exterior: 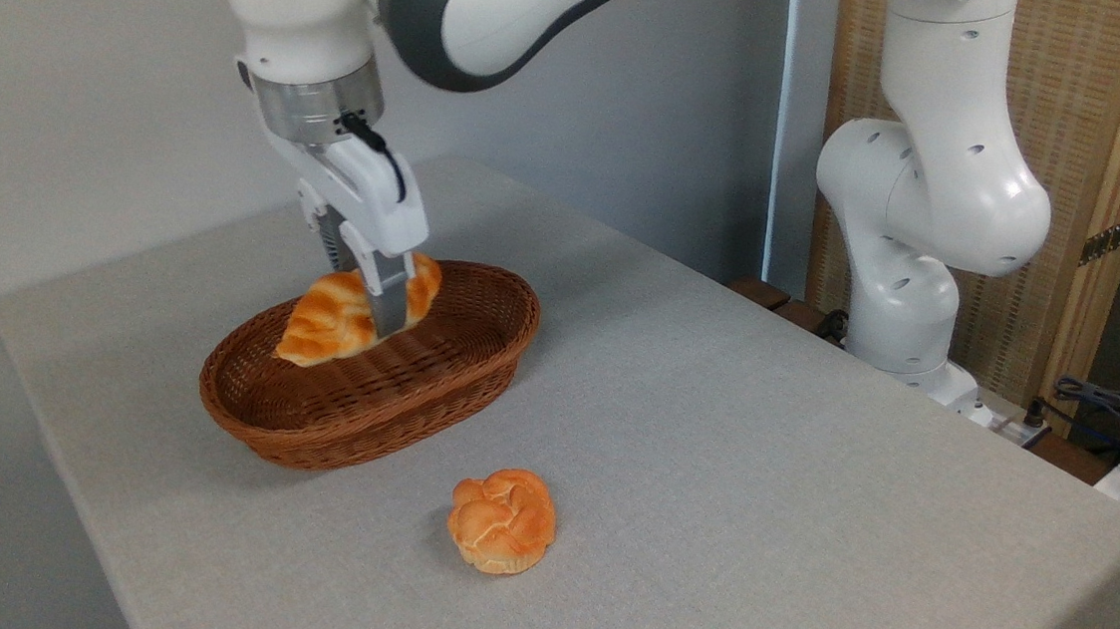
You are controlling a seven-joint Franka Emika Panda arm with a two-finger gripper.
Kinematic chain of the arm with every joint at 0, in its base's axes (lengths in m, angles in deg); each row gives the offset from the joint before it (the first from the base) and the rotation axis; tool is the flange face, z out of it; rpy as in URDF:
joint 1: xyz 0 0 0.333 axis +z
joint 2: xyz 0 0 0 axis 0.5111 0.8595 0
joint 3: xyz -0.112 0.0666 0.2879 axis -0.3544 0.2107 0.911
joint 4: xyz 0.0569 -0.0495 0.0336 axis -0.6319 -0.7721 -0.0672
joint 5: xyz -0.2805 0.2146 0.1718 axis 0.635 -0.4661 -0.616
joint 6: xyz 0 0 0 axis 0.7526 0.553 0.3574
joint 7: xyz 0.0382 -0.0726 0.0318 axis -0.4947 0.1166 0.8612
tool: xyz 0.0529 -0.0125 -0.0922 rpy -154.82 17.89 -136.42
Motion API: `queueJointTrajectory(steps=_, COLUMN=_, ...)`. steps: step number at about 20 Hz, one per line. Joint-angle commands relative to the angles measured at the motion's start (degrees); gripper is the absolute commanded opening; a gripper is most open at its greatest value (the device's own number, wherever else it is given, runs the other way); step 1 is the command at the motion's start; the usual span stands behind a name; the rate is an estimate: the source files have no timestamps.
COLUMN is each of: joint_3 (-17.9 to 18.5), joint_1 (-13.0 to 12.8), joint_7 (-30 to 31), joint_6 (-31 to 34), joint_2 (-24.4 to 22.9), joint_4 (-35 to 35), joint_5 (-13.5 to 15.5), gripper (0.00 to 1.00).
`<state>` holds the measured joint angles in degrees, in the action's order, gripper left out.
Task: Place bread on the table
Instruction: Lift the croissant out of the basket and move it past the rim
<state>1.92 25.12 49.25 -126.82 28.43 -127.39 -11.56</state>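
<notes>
Left of centre in the fixed camera's frame, the robot arm's gripper (382,313) is clamped across the bread (332,321), its fingers straddling the loaf toward its right-hand end, one finger in front and the other hidden behind. The golden-orange loaf sits tilted, left end low, inside the brown wicker basket (477,348); whether it is touching the basket floor or lifted just clear cannot be told from this angle. The grey table (759,450) fills most of the frame, with a round knotted bun (502,520) lying on it at lower centre, apart from the basket. The loaf looks light and fairly rigid, its glossy scored crust possibly slippery; held off-centre, it may pivot, so a hold across the narrow width nearer the middle would seem steadier. Open cloth to the right of the basket offers room to set it down.
</notes>
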Motion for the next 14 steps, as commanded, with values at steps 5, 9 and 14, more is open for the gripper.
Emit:
queueJointTrajectory(steps=5, joint_3=10.0, joint_1=-0.4, joint_7=-13.1, joint_6=3.4, joint_2=-6.6, joint_4=-6.7, joint_5=-2.4, gripper=0.57)
queueJointTrajectory(steps=9, joint_3=10.5, joint_1=-0.4, joint_7=-16.7, joint_6=3.3, joint_2=-8.7, joint_4=-11.9, joint_5=-7.6, gripper=0.6)
queueJointTrajectory(steps=14, joint_3=14.1, joint_1=-0.4, joint_7=-19.3, joint_6=4.0, joint_2=-9.3, joint_4=-14.1, joint_5=-9.0, gripper=0.72)
